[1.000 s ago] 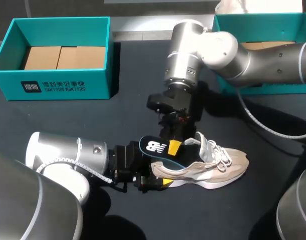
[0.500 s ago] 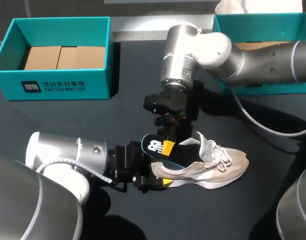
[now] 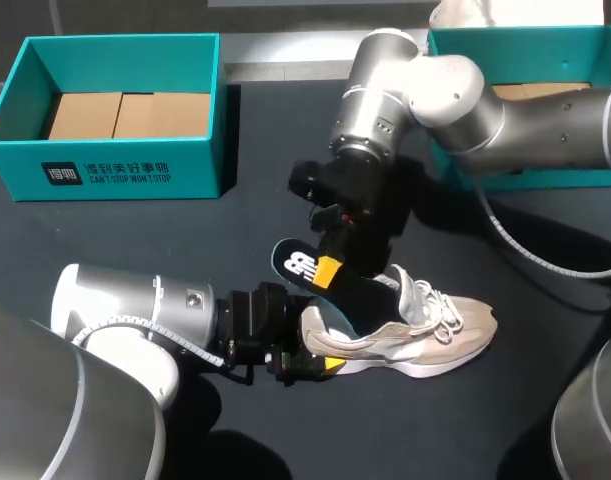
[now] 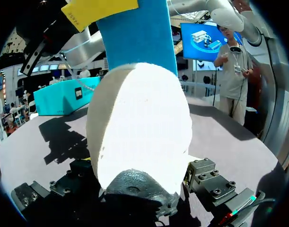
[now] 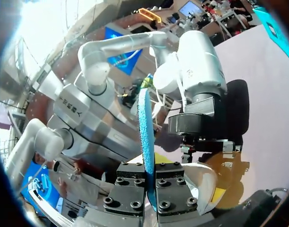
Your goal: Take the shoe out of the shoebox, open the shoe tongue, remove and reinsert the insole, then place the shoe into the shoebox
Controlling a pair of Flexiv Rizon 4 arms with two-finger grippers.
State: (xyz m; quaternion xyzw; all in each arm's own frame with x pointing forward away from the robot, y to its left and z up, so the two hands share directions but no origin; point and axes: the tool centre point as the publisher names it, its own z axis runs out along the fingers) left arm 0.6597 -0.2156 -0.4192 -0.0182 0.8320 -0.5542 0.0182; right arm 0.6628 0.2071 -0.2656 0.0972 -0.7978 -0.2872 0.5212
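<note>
Now right hand (image 3: 330,272) pinches insole (image 3: 297,264); left hand (image 3: 320,362) clamps shoe (image 3: 425,335); shoebox (image 3: 115,170) well behind.

Rounded silver arms (image 3: 125,310), black wrist blocks (image 3: 345,190), grey cable (image 3: 497,232), yellow-tipped right claw (image 3: 328,272).

The table (image 3: 255,130) is dark and matte. A beige shoe (image 3: 425,335) rests sole-down on it. Far behind the shoe and off past its heel end sits an open teal shoebox (image 3: 115,170). A second teal shoebox (image 3: 545,55) sits well behind the shoe's toe end.
</note>
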